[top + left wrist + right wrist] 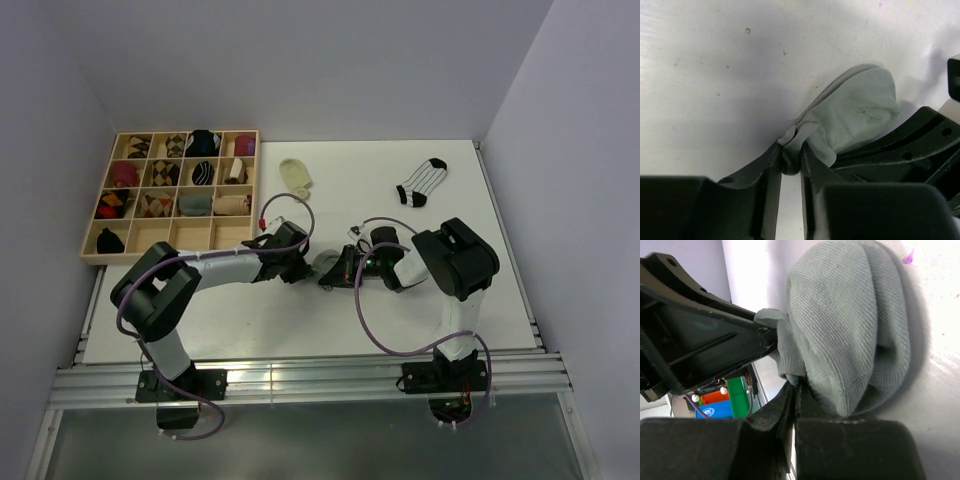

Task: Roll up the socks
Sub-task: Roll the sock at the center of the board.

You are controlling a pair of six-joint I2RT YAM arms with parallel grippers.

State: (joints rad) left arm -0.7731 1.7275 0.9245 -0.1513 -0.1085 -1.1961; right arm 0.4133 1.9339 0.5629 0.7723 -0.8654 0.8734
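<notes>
Looking from above: the grey sock [328, 265] lies bunched on the white counter [300, 320] between the two arms, with the left jaws and right jaws meeting on it from either side
Top view, others: a cream sock [296, 177] and a striped sock [422, 183] lie flat and well apart farther back; a wooden tray [165, 257] of rolled socks sits at the far left
Left wrist, grip: the left jaws are nearly closed, pinching a small puckered fold at the narrow end of the grey sock [860, 110]
Left wrist, advice: this looks like the tuck that locks the roll, so that pinch should hold firm and low while the other side does the pulling
Left wrist, shape: the rest of the sock fans out as a rounded, limp pouch on the counter
Right wrist, grip: the right jaws are pressed together at the lower edge of the grey sock [850, 325] and appear to nip a thin layer
Right wrist, advice: draw the lip over slowly and evenly, since so little cloth could slip free
Right wrist, fabric: fine ribbed knit, soft and stretchy, doubled into a plump dome
</notes>
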